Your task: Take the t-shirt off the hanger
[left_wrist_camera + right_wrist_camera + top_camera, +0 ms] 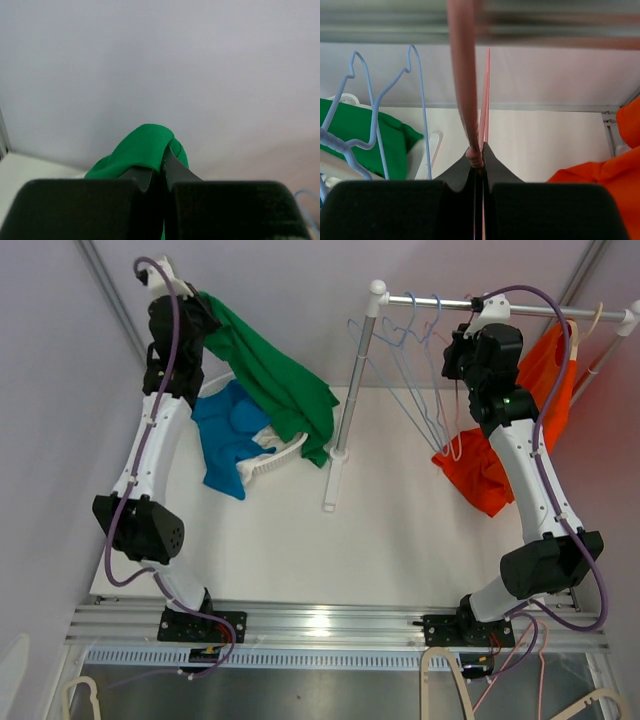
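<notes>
A green t-shirt (pixel 275 375) hangs in the air at the back left, pinched at its top by my left gripper (pixel 205 310), which is shut on it. In the left wrist view the green t-shirt (pixel 142 145) bunches over the closed fingertips of that gripper (pixel 162 162). Over at the clothes rail (pixel 440 303), my right gripper (pixel 457 345) is shut on a thin pink hanger (pixel 463 100); the gripper (pixel 479 152) clamps the wire between its tips. No garment shows on the pink hanger (pixel 452 445).
An orange t-shirt (pixel 545 380) hangs at the rail's right end, behind my right arm. Several bare blue hangers (pixel 400 360) hang left of the gripper. A white basket (pixel 275 455) with a blue t-shirt (pixel 225 430) lies under the green one. The rack's post (pixel 355 380) stands mid-table.
</notes>
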{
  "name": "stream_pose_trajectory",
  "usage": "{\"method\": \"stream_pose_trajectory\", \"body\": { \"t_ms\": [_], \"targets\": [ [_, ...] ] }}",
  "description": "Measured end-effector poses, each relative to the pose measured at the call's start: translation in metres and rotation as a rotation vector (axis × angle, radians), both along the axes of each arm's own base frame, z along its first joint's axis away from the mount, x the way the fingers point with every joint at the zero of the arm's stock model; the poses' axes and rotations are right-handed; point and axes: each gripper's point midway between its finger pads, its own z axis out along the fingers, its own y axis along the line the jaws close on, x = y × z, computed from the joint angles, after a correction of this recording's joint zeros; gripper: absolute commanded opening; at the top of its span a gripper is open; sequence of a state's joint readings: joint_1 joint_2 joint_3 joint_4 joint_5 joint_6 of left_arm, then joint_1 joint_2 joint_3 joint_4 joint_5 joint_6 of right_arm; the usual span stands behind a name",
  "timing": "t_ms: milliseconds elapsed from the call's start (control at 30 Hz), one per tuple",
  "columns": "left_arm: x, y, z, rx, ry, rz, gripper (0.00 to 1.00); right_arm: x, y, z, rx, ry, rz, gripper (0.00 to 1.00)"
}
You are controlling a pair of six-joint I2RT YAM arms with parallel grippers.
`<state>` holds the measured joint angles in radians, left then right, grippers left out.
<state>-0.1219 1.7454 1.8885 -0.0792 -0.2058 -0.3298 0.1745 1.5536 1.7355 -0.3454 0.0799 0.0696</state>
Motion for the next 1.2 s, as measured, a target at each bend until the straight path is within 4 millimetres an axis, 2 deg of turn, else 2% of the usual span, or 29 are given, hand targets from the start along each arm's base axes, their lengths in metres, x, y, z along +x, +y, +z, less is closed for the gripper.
{"method": "stream_pose_trajectory", "body": {
  "t_ms": [133,200,300,367,533,667,800,867,933,967,1000,1067,1100,1167,1200],
  "targets": [
    [-0.011,0.013,0.070,-0.005,-0.140,0.017,0.01,0.000,0.001,0.000,0.006,0.001,0.002,0.00],
    [-0.013,0.017,0.093,-0.001,-0.185,0.025,0.01,0.000,0.001,0.000,0.006,0.000,0.002,0.00],
    [-0.005,0.023,0.107,0.004,-0.213,0.032,0.01,0.000,0.001,-0.001,0.006,0.001,0.002,0.00],
    [0.004,0.029,0.102,0.006,-0.203,0.043,0.01,0.000,0.001,-0.001,0.006,0.000,0.002,0.00],
    [0.018,0.043,0.068,0.014,-0.113,0.083,0.01,0.000,0.001,-0.001,0.005,0.001,0.001,0.00],
    [0.020,0.051,0.055,0.024,-0.083,0.115,0.01,0.000,0.001,-0.001,0.005,0.001,0.001,0.00],
    [0.011,0.056,0.047,0.032,-0.060,0.130,0.01,0.001,0.001,-0.001,0.006,0.001,0.002,0.02],
    [0.002,0.057,0.034,0.015,-0.034,0.128,0.01,0.001,0.001,-0.001,0.006,-0.001,0.003,0.06],
    [-0.008,0.054,0.010,-0.007,0.014,0.117,0.01,0.001,0.002,-0.001,0.012,-0.001,0.009,0.15],
    [-0.014,0.051,-0.009,-0.018,0.046,0.110,0.01,0.000,0.003,-0.002,0.013,0.002,0.015,0.29],
    [-0.018,0.049,-0.028,-0.025,0.083,0.105,0.01,0.000,0.005,-0.004,0.019,0.010,0.019,0.34],
    [-0.021,0.041,-0.071,-0.031,0.170,0.096,0.01,-0.002,0.007,-0.007,0.026,0.026,0.032,0.53],
    [-0.022,0.034,-0.096,-0.032,0.222,0.085,0.01,-0.003,0.008,-0.009,0.030,0.035,0.034,0.55],
    [-0.023,0.016,-0.145,-0.033,0.337,0.057,0.01,-0.005,0.008,-0.011,0.031,0.046,0.037,0.77],
    [-0.023,0.005,-0.164,-0.038,0.386,0.038,0.01,-0.006,0.008,-0.012,0.034,0.054,0.035,0.83]
  ]
}}
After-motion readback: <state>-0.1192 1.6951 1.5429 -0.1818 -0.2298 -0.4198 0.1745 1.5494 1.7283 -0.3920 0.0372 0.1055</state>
